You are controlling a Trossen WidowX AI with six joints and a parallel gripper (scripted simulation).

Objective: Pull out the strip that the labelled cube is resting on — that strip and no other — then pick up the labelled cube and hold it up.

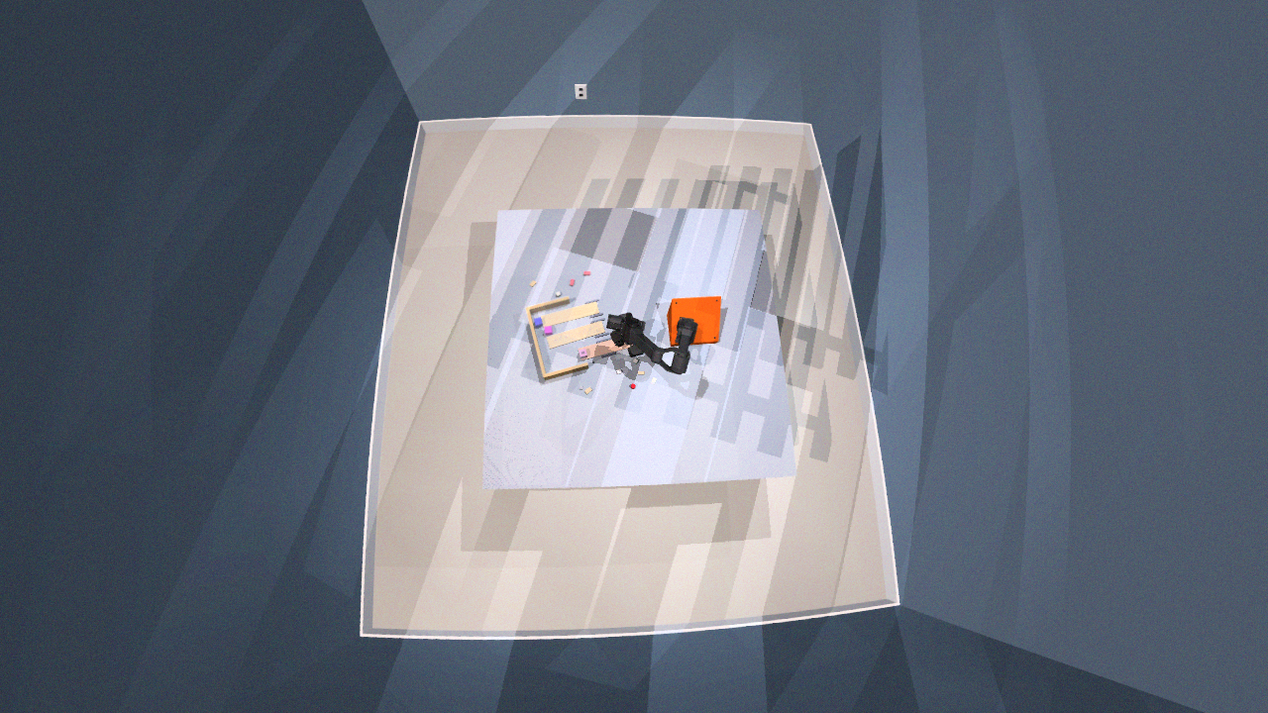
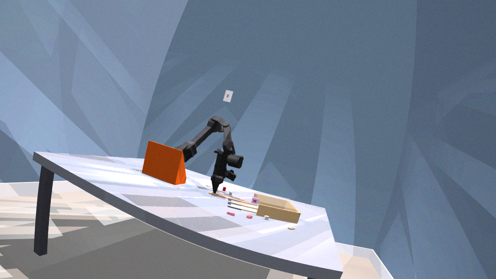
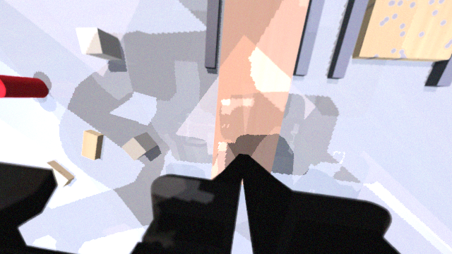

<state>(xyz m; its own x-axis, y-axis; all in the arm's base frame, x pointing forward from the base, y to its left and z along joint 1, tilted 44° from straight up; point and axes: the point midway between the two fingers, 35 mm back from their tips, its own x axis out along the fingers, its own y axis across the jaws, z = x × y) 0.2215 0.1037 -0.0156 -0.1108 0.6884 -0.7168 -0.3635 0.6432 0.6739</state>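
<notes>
Fingers point(image 1: 634, 352) point(image 2: 214, 191) together, nothing between, tips at salmon strip's point(image 1: 603, 350) point(image 2: 238, 198) point(image 3: 252, 81) robot-side end | long axis: fingertips toward wooden frame point(image 1: 535, 344) point(image 2: 277, 213) | labelled cube point(image 1: 582, 353) point(image 2: 254, 200): far along strip, frame side | likely next: drag lengthwise, robotward

A: Layout, quick. Where do we put the labelled cube point(image 1: 582, 353) point(image 2: 254, 200)?
B: On its strip point(image 1: 602, 350) point(image 2: 227, 196) point(image 3: 251, 70), at the end inside the frame point(image 1: 537, 346) point(image 2: 277, 213). Top view: we've got the middle strip point(image 1: 576, 335) above that, then the upper strip point(image 1: 572, 314).
A: Other cubes?
B: We mark the first cube point(image 1: 537, 322) and second cube point(image 1: 548, 330) at those strips' left ends.
A: Base?
B: Our base point(image 1: 709, 310) point(image 2: 162, 162) is right of the frame, on the table point(image 1: 620, 443) point(image 2: 214, 239).
A: Wrist view?
B: We see rails point(image 3: 213, 35) either side of the labelled cube's strip, cylinder point(image 1: 632, 385) point(image 2: 224, 189) point(image 3: 25, 86) left.
</notes>
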